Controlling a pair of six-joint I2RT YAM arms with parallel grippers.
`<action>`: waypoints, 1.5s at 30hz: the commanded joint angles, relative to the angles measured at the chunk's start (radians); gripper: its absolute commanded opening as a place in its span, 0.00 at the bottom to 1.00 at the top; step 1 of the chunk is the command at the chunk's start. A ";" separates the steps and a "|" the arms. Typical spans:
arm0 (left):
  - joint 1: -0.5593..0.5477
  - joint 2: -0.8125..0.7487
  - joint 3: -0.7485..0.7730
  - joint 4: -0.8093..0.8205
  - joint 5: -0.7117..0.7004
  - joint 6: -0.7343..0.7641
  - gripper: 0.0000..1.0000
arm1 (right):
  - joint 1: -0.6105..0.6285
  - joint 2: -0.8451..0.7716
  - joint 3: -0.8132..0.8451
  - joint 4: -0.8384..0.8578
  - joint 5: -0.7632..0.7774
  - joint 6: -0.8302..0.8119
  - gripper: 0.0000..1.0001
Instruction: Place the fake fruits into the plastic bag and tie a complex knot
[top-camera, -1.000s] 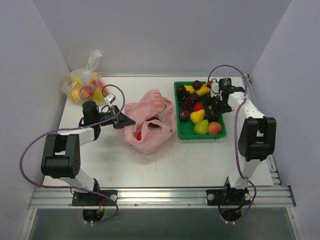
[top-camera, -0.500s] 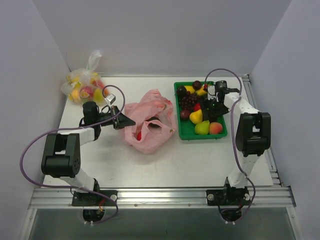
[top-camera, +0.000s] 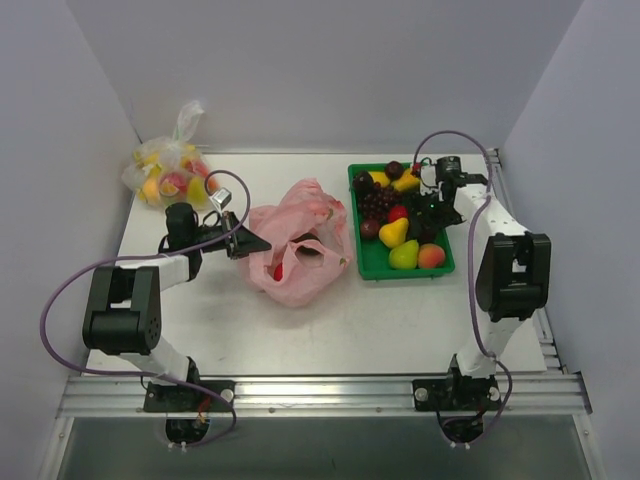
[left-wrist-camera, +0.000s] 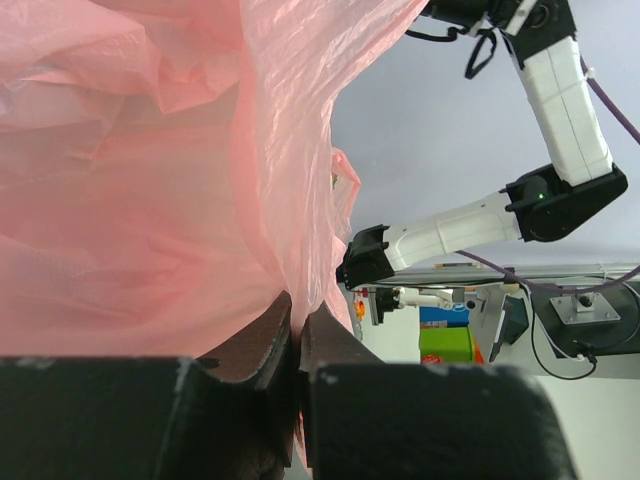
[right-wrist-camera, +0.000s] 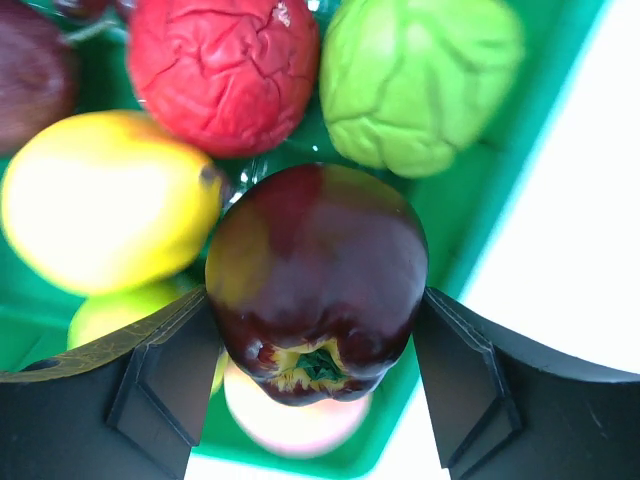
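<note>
**Left pinches the bag's rim; right clasps a dark apple over the tray**

From the metal rail (top-camera: 320, 392) at the near edge, both arms rise and fold forward over the white table (top-camera: 330, 330). The left arm bends low and reaches to the right. Its left gripper (top-camera: 247, 243) meets the left rim of the plastic bag (top-camera: 300, 250), which lies crumpled mid-table with its mouth agape and a red fruit (top-camera: 278, 270) showing inside. The right arm stretches farther back, wrist turned down over the green tray (top-camera: 445, 270). The tray sits just right of the bag and holds most of the fake fruits (top-camera: 395, 232). In the far left corner a clear bag (top-camera: 168, 172) of yellow and red fruit rests against plain pale walls.

The left wrist camera shows what the overhead view cannot: the jaws are drawn almost together with a fold of pink film pinched between them.

The right wrist camera shows the right gripper (right-wrist-camera: 315, 300) with its fingers (right-wrist-camera: 170, 370) pressed to both sides of a dark red apple (right-wrist-camera: 318, 250). Below the apple lie a wrinkled red fruit (right-wrist-camera: 225, 70), a green one (right-wrist-camera: 420, 85) and a yellow one (right-wrist-camera: 100, 200). From overhead the gripper hides the apple.
</note>
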 joint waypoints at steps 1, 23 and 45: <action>0.004 0.003 0.035 0.050 0.020 0.020 0.10 | -0.019 -0.161 0.058 -0.066 -0.029 -0.025 0.50; 0.004 -0.004 0.032 0.048 0.025 0.014 0.10 | 0.486 -0.043 0.250 0.030 -0.203 0.105 0.47; 0.005 0.018 0.055 0.047 0.028 0.003 0.11 | 0.439 -0.167 0.115 -0.027 -0.241 0.097 0.97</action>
